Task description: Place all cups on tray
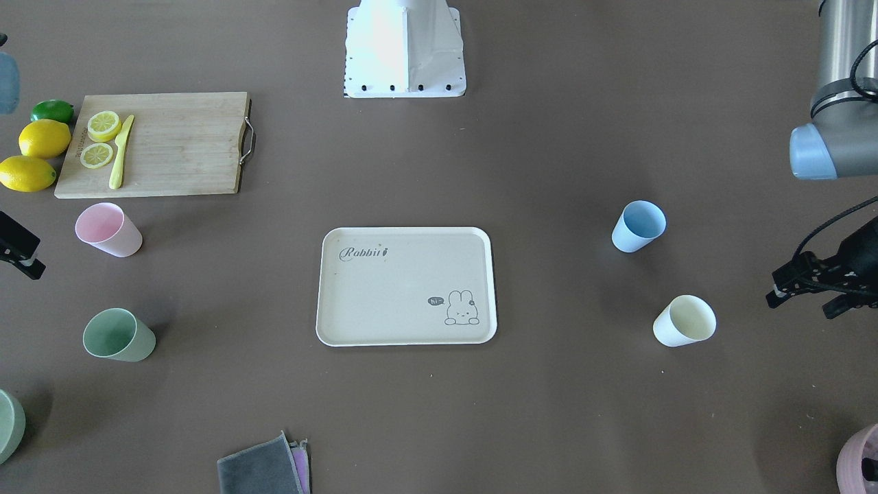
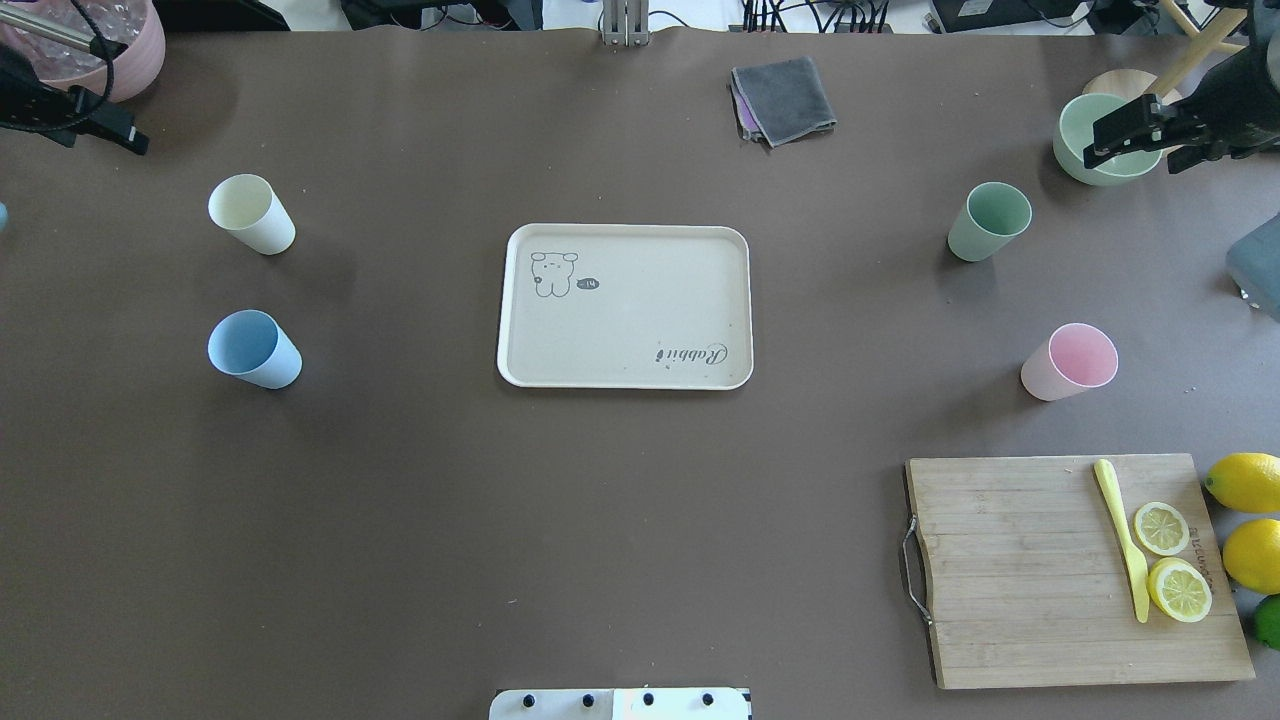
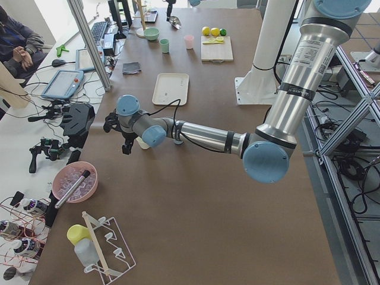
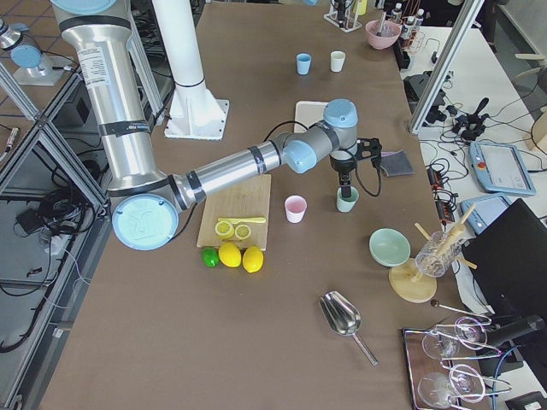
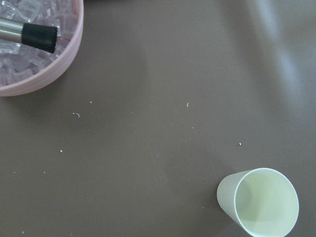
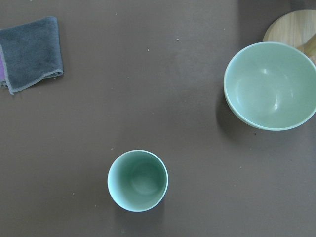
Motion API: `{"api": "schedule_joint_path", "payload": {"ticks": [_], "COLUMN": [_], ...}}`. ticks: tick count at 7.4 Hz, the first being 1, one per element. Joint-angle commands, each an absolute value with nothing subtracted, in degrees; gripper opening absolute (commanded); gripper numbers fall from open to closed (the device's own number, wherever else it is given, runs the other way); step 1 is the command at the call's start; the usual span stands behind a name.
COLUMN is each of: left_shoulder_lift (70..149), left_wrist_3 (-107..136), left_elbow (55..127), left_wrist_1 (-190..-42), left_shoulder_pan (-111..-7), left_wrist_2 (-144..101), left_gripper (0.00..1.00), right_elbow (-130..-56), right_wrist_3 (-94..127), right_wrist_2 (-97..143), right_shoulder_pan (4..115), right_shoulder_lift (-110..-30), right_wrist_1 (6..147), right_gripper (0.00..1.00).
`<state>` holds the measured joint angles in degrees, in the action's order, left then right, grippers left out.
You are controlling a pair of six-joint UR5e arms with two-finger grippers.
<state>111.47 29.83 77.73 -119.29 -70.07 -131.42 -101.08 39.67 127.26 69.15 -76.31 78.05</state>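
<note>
Centrally on the table lies the tray point(image 2: 640, 300), between the two arms and, by judgement, reachable by either. Its surface is bare; no cup is on it yet.

Cup layout:
- Left side: cream cup point(image 2: 250, 213) and blue cup point(image 2: 253, 348), near each other and well apart from the tray.
- Right side: green cup point(image 2: 988, 221) and pink cup point(image 2: 1070, 361), also well apart from the tray.

All four cups stand upright, mouths up, and appear empty. The split of two per side suggests each arm is meant to serve its own pair.

The left gripper point(image 2: 118, 133) hangs above the table near the cream cup, which sits at the lower right of its wrist view. The right gripper point(image 2: 1100, 140) hangs above the area of the green cup, which its wrist view looks straight down into. Neither grasps anything visible. The fingers are wide open on both units.

Other containers: the green bowl point(image 6: 270, 86) is empty. The pink bowl point(image 5: 34, 74) holds clear ice-like pieces and a metal tool with a black end.
</note>
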Motion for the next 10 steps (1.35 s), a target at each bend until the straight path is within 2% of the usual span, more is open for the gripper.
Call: {"api": "schedule_joint_path", "payload": {"ticks": [1,4,6,8,9,10], "left_shoulder_lift": [112.7,112.4,112.3,112.3,112.4,112.6], "left_wrist_3": [34.3,34.5,38.1,38.4,38.4,38.4], "left_elbow": [74.7,73.4,73.4,71.4,71.1,71.2], "left_wrist_1": [-125.1,-126.9,-128.6,-131.0,-131.2,-131.2], "left_shoulder_pan": [-65.0,-63.3,-59.9,-57.8,-57.7,-57.7], "left_wrist_2": [-127.8,-126.7,-121.1,-118.7,-118.7,-118.7], "left_gripper": [0.97,0.95,0.8,0.5,0.28,0.0], "right_elbow": [-101.5,-101.7,-101.7,-101.4,-101.4,-101.4], "right_wrist_3": [39.9,39.8,39.8,39.8,39.8,39.8], "right_wrist_2": [127.0,126.6,126.6,126.5,126.5,126.5], "right_shoulder_pan": [67.9,67.8,67.4,67.3,67.3,67.3], "right_shoulder_lift": [-75.8,-76.3,-76.5,-76.6,-76.6,-76.6], "right_wrist_1": [78.6,78.5,78.5,78.4,78.4,78.4], "right_gripper": [1.0,1.0,1.0,1.0,1.0,1.0]}}
